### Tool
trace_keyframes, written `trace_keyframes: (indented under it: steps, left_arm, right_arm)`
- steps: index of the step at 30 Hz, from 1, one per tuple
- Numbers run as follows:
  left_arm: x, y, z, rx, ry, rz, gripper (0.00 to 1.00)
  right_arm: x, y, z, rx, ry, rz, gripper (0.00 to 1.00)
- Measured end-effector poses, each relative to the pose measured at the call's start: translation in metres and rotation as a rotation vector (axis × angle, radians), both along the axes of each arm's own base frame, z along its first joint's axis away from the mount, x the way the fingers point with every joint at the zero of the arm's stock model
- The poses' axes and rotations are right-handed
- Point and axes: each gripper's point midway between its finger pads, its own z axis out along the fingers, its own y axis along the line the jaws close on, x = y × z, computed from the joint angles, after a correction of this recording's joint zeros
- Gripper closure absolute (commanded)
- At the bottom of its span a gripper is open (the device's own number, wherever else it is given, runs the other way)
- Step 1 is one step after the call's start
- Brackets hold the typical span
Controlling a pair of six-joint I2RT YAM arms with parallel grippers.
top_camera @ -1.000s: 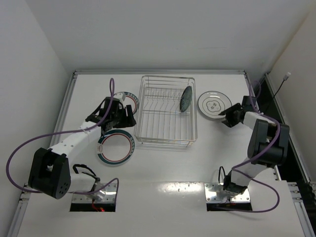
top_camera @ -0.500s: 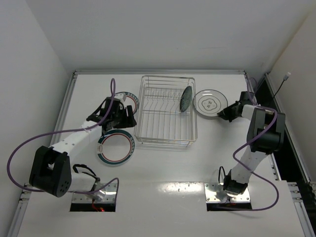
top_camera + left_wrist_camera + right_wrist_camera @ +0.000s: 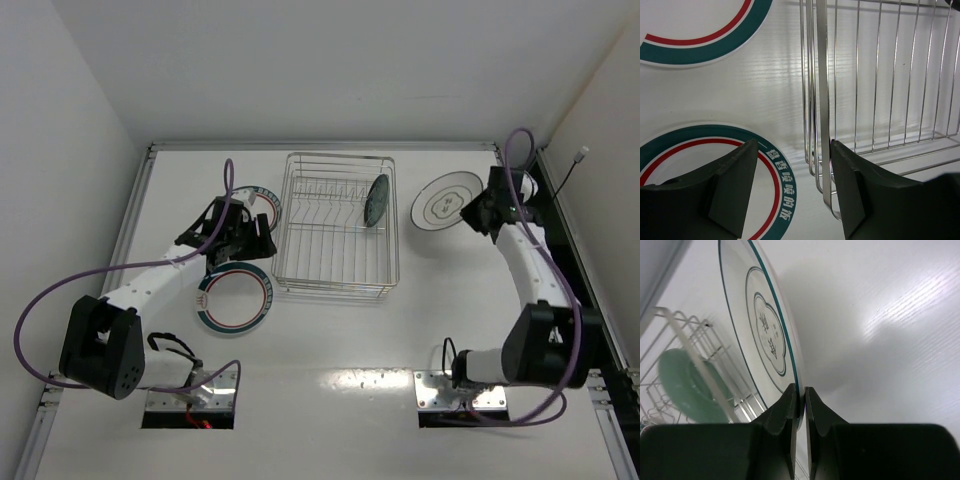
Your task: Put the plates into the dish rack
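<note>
The dish rack [image 3: 338, 226] stands mid-table with a teal-blue plate [image 3: 377, 200] upright among its prongs. My right gripper [image 3: 477, 211] is shut on the rim of the white dark-rimmed plate [image 3: 443, 204], which hangs tilted on edge to the right of the rack. In the right wrist view its jaws [image 3: 801, 399] pinch that plate [image 3: 765, 330]. My left gripper [image 3: 252, 236] stands open by the rack's left side, between two green-and-red ringed plates [image 3: 235, 298] [image 3: 264, 204]. In the left wrist view its right finger [image 3: 860, 195] is against the rack's rim wire [image 3: 822, 100].
White walls close in the table on the left, back and right. The arm bases sit at the near edge. Purple cables loop off both arms. In the right wrist view the teal-blue plate [image 3: 687, 385] shows behind the rack wires [image 3: 690, 347].
My right gripper shut on the white plate's rim, then lifted it off the table and tipped it up on edge as the arm swung. The left arm stayed still.
</note>
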Motion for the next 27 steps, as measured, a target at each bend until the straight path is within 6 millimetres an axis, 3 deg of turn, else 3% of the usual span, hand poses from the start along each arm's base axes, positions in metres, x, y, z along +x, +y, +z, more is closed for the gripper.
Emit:
trace_keyframes:
  steps: [4, 9, 11, 13, 17, 23, 27]
  left_arm:
    - [0.000, 0.000, 0.000, 0.002, -0.001, 0.002, 0.43]
    - [0.000, 0.001, 0.000, 0.002, -0.002, 0.002, 0.43]
    - [0.000, 0.001, 0.000, 0.002, -0.002, 0.003, 0.43]
    - [0.000, 0.001, 0.001, 0.003, -0.003, 0.004, 0.43]
    - [0.000, 0.001, 0.001, 0.004, -0.003, 0.005, 0.43]
    - [0.000, 0.001, 0.001, 0.004, -0.003, 0.005, 0.43]
    - [0.001, 0.001, 0.001, 0.004, -0.004, 0.005, 0.43]
  right_arm:
    - [-0.005, 0.010, 0.070, -0.171, -0.087, 0.030, 1.00]
    - [0.006, 0.048, 0.152, -0.339, -0.217, 0.113, 1.00]
    - [0.011, 0.067, 0.178, -0.397, -0.258, 0.145, 1.00]
    - [0.018, 0.086, 0.190, -0.441, -0.274, 0.176, 1.00]
    - [0.031, 0.121, 0.177, -0.535, -0.220, 0.234, 1.00]
    - [0.037, 0.160, 0.123, -0.705, -0.052, 0.331, 1.00]
    - [0.045, 0.177, 0.118, -0.796, -0.007, 0.337, 1.00]
